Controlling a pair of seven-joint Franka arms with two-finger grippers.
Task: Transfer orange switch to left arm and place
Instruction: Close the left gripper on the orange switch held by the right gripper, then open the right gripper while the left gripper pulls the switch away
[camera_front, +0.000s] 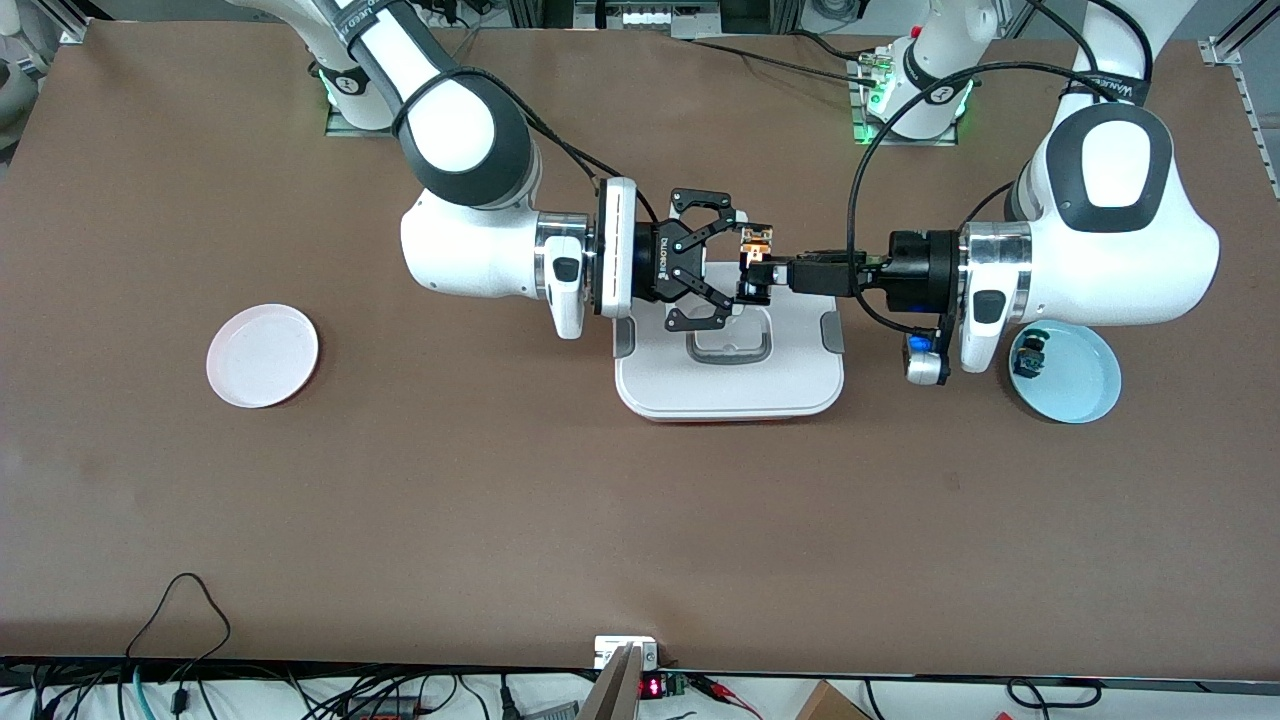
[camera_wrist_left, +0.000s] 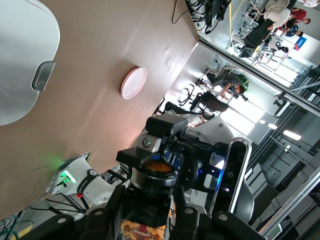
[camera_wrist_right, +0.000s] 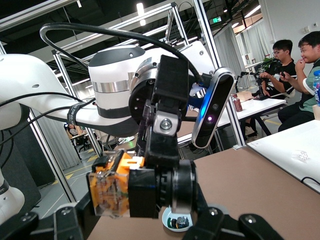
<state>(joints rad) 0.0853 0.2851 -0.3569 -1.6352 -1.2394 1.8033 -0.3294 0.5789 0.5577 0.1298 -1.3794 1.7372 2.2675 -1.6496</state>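
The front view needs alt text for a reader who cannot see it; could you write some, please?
Above the white box, the left gripper holds the orange switch out to the open right gripper. A pink plate lies toward the right arm's end, a blue plate toward the left arm's.

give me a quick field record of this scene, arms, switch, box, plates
left gripper: over the box, shut on the orange switch
right gripper: over the box, fingers open around the switch
orange switch: in the air between both grippers, above the box
box: white, lid on, mid table
pink plate: toward the right arm's end, nothing on it
blue plate: toward the left arm's end, holds a small blue-green part
stage: handover over the box, not yet released
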